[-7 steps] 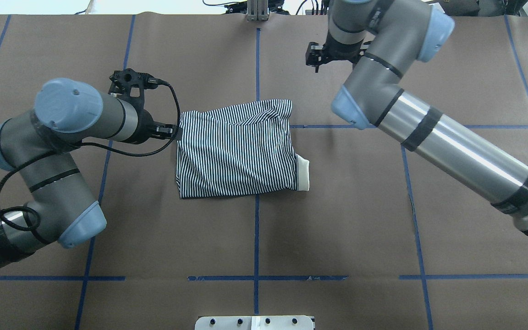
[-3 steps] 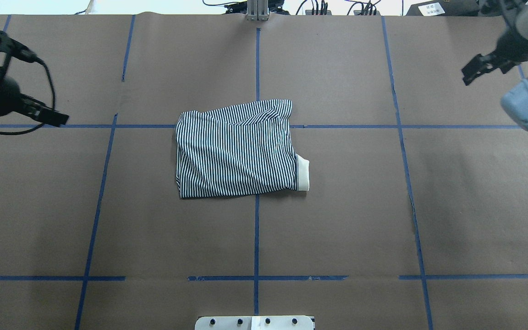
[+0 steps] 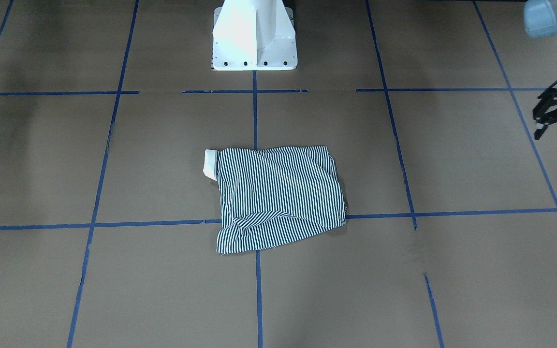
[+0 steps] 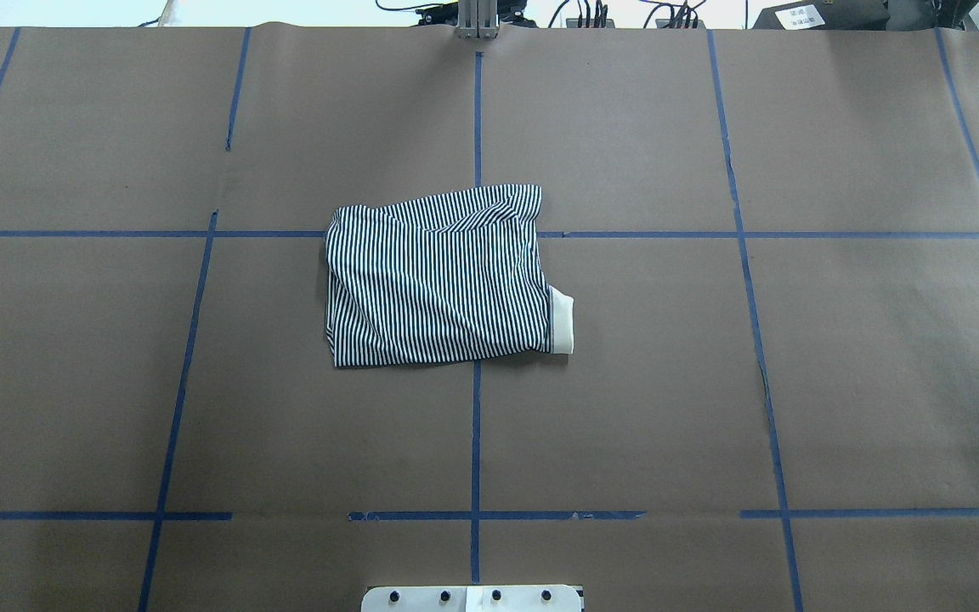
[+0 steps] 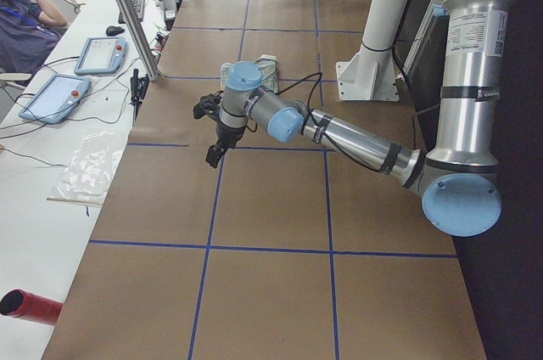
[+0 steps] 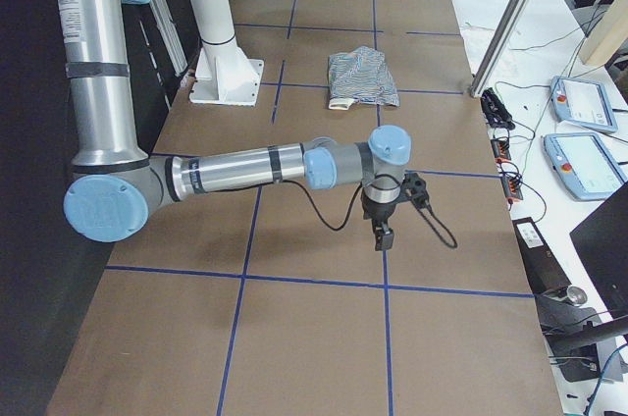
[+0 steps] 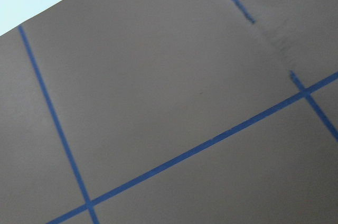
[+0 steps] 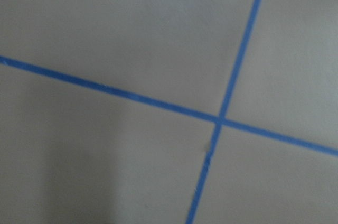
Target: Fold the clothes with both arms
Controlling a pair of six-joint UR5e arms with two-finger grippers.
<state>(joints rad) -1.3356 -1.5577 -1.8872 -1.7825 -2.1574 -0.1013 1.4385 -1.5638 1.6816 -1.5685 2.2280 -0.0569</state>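
You've got the striped polo shirt (image 4: 443, 276) folded into a rough rectangle at the middle of the table (image 4: 625, 408), on a crossing of the blue tape lines (image 4: 477, 442). A cream band (image 4: 562, 319) pokes out on its right side. The left gripper (image 3: 540, 126) hangs well off to the shirt's left and the right gripper (image 6: 383, 234) well off to its right, both clear of the fabric; both are wide open.

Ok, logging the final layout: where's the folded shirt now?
Overhead view: the shirt lies mid-table, mostly left of centre, covering a blue tape crossing.
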